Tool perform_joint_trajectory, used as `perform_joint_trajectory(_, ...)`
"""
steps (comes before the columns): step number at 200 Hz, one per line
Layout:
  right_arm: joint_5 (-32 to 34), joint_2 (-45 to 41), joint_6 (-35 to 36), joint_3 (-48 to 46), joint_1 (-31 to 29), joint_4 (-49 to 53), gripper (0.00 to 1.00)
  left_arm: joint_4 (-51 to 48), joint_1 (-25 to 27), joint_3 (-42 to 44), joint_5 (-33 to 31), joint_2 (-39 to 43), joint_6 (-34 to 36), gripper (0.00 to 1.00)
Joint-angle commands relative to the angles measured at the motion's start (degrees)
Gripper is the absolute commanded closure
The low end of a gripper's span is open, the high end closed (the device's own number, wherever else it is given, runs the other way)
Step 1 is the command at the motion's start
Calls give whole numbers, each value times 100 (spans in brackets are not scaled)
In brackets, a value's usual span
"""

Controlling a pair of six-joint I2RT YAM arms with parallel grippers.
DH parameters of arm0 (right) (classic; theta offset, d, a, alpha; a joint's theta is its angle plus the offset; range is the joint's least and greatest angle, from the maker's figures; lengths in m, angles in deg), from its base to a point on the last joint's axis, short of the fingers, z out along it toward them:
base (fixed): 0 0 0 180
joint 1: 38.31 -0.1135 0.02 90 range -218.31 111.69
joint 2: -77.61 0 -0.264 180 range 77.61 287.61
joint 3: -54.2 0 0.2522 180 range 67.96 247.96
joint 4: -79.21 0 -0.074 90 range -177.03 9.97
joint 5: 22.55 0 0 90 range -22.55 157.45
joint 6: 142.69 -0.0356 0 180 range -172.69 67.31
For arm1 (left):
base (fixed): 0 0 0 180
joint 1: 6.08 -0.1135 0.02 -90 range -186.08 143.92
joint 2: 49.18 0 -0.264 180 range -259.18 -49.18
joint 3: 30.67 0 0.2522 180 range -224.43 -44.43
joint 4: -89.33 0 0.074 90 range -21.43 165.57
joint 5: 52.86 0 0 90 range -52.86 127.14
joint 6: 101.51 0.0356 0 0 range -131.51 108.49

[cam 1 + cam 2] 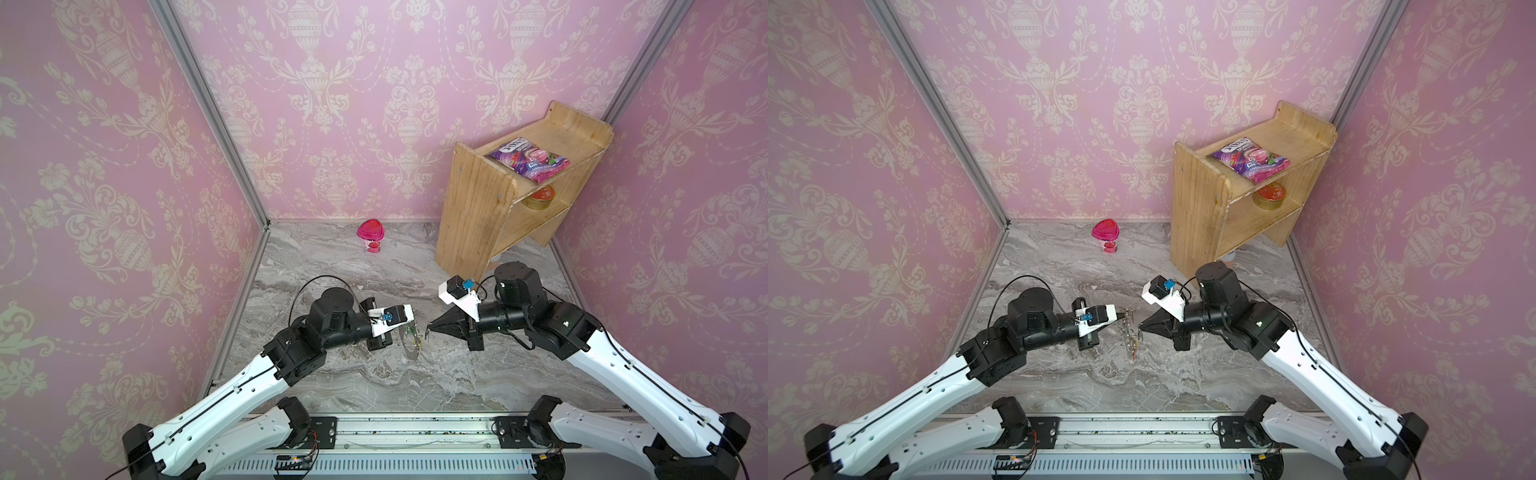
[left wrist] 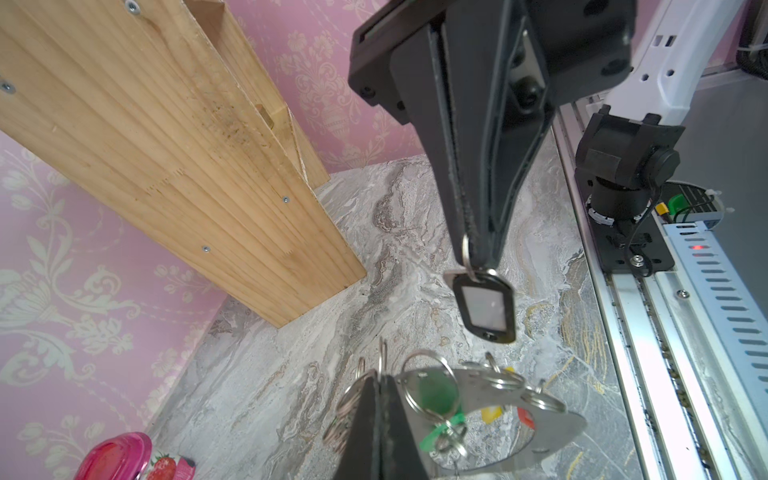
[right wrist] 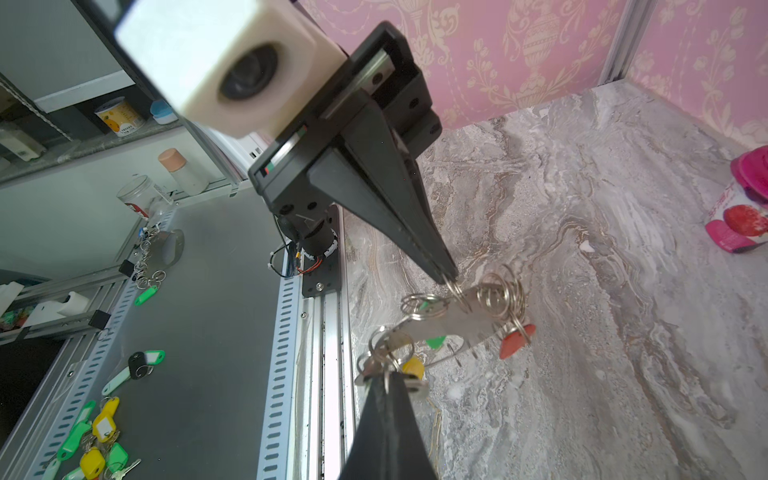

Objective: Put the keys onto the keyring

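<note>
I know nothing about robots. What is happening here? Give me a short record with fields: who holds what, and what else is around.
Left pincer: shut on a ring of the keyring
Right pincer: shut on the ring of the keys, black-framed tag hanging below
Progress: keys close to the keyring, apparently not yet on it
Already on keyring: green tag, yellow tag, red tag
At the back: wooden shelf, pink-lidded jar

Two arms (image 1: 232, 386) (image 1: 648, 382), two keyrings (image 3: 465, 320) (image 3: 171, 246), one wooden shelf (image 1: 473, 208), one pink jar (image 1: 370, 235)
</note>
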Motion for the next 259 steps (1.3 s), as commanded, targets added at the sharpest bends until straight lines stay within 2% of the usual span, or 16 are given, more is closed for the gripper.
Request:
perform_joint_trajectory(1, 234, 45, -140, 182, 19, 78, 100, 435, 64, -42, -389, 68, 395, 100)
perform_joint_trajectory(49, 256, 220, -204, 202, 19, -139, 100, 774, 232, -6, -586, 6, 452, 100)
perform_joint_trajectory(118, 1183, -292, -334, -225, 18, -894, 100, 1054, 290, 122, -457, -109, 295, 100)
perform_joint_trajectory(259, 1393, -5, -198, -211, -364, -996, 100, 1136, 290, 31, -335, -136, 22, 100)
